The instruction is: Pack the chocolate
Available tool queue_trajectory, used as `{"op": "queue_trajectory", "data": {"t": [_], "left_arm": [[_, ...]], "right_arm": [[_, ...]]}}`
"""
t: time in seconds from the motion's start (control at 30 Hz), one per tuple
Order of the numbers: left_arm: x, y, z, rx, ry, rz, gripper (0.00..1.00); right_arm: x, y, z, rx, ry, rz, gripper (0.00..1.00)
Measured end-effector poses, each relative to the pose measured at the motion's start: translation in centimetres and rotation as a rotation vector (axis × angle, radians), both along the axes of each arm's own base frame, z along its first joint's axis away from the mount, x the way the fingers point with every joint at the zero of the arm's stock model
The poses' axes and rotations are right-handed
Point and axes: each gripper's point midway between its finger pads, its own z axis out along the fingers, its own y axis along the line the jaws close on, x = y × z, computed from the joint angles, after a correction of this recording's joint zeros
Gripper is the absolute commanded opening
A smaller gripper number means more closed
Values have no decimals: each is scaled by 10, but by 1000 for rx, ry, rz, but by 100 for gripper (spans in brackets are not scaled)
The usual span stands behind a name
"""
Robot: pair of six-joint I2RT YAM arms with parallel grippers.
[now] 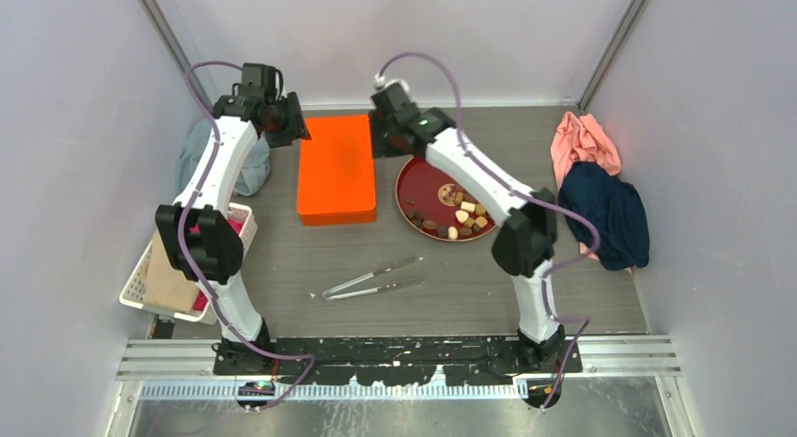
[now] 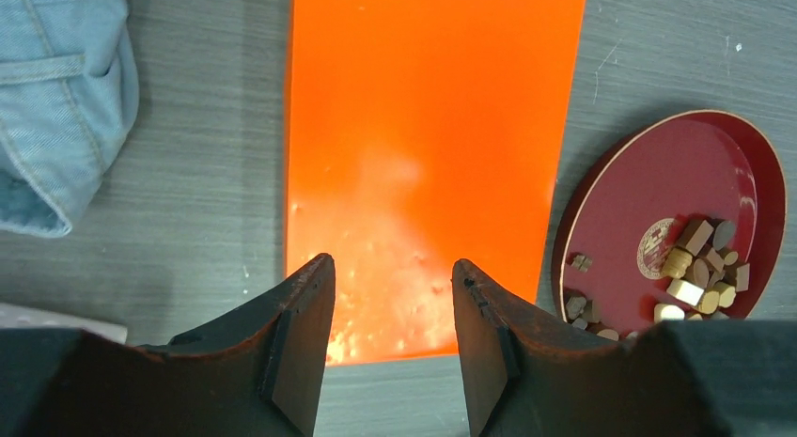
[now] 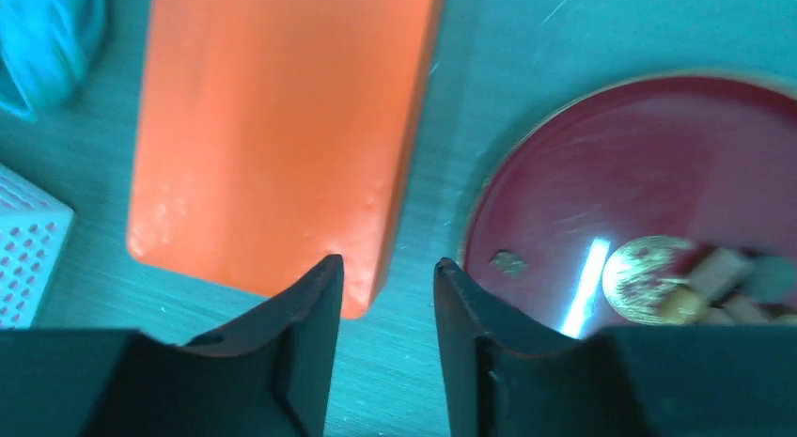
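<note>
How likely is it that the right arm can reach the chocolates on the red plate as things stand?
Probably yes. The right gripper hangs open and empty beside the rim of the plate; the chocolates lie uncovered, with nothing between. The orange box sits off to the side.

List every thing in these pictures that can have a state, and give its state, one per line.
Orange box: closed, lying flat on the table.
Red plate: holds the chocolates, partly bare.
Chocolates: heaped loose on the plate.
Tongs: lying on the table, held by neither gripper.
Left gripper: open, empty.
Right gripper: open, empty.
</note>
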Motion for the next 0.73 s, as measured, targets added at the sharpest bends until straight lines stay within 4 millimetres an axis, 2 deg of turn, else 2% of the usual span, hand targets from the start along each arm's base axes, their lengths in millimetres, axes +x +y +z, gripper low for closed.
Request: {"op": "queue_trajectory", "data": {"t": [0.1, 0.17, 0.2, 0.27, 0.3, 0.37, 0.43, 0.5, 0.53, 0.6, 0.73], "left_arm": [[-12, 5, 10, 13, -5, 12, 51], [-21, 8, 23, 21, -26, 21, 51], [-26, 11, 29, 27, -39, 28, 52], [-37, 15, 41, 38, -67, 38, 52], [-43, 17, 44, 44, -74, 40, 52], [-58, 22, 45, 57, -83, 50, 52], [-71, 25, 42, 66, -81, 57, 53], [-82, 27, 33, 70, -67, 59, 53], [-86, 28, 30, 71, -59, 59, 53], [-92, 29, 21, 71, -46, 61, 53], [-97, 29, 14, 70, -45, 67, 54]], "right_arm": [[9, -38, 72, 30, -160, -85, 79], [9, -76, 113, 48, -251, -172, 85], [7, -102, 132, 56, -301, -231, 86], [3, -152, 152, 66, -350, -353, 87], [2, -172, 155, 72, -361, -405, 87], [-1, -220, 149, 77, -355, -539, 87], [-3, -258, 128, 73, -319, -657, 88], [-2, -285, 106, 59, -274, -745, 88], [-2, -293, 94, 49, -248, -772, 88], [-4, -296, 79, 40, -209, -792, 88], [-3, -286, 76, 72, -191, -780, 88]]}}
